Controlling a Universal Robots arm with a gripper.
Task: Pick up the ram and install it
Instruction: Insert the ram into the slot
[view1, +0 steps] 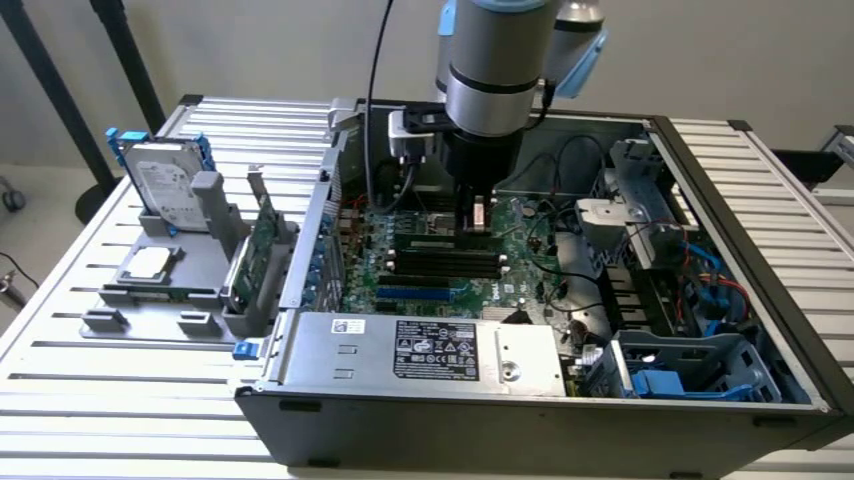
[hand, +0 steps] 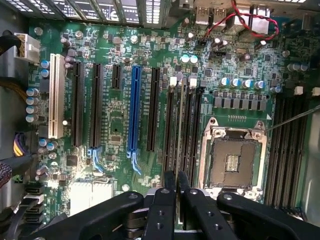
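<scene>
The ram is a thin green stick standing on edge along the black memory slots of the motherboard inside the open computer case. My gripper reaches straight down onto its end at the exterior view's right. From the wrist view the ram appears edge-on as a pale line among the black slots, running under my gripper. The two black fingers stand close together on either side of it.
Beside the slots lie the bare CPU socket, a blue slot and a white slot. Outside the case a fixture holds a green expansion card, a hard drive and a CPU. Cables and the power supply crowd the case.
</scene>
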